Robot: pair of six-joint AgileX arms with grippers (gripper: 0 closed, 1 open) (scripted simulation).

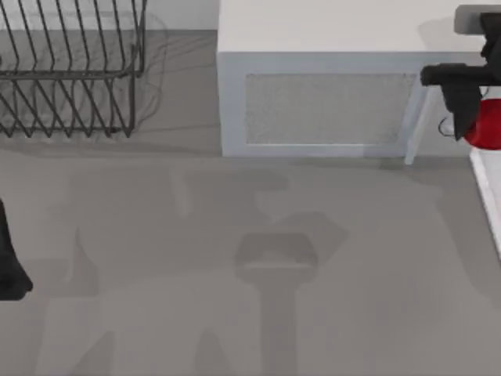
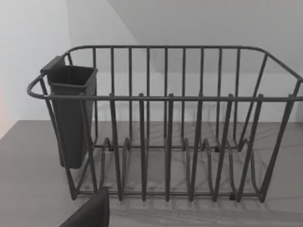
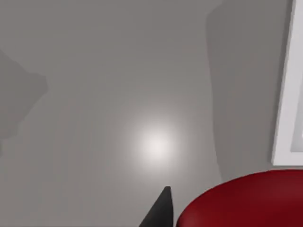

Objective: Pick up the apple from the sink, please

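From above, the right gripper [image 1: 470, 106] sits at the table's far right edge, right against the apple [image 1: 487, 125]; whether its fingers pinch the apple, I cannot tell. The right wrist view shows the apple [image 3: 246, 201] close beside one dark fingertip [image 3: 161, 210]. The left wrist view faces a wire dish rack [image 2: 165, 123] with a dark cup [image 2: 71, 118] hung on it, while the left arm [image 1: 9, 266] rests at the left edge.

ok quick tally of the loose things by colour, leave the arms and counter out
red: 1, the apple, by the right gripper at the top view's right edge
dark grey: 2, the wire dish rack and the cutlery cup hung on its end
white: 1, the microwave
total: 4
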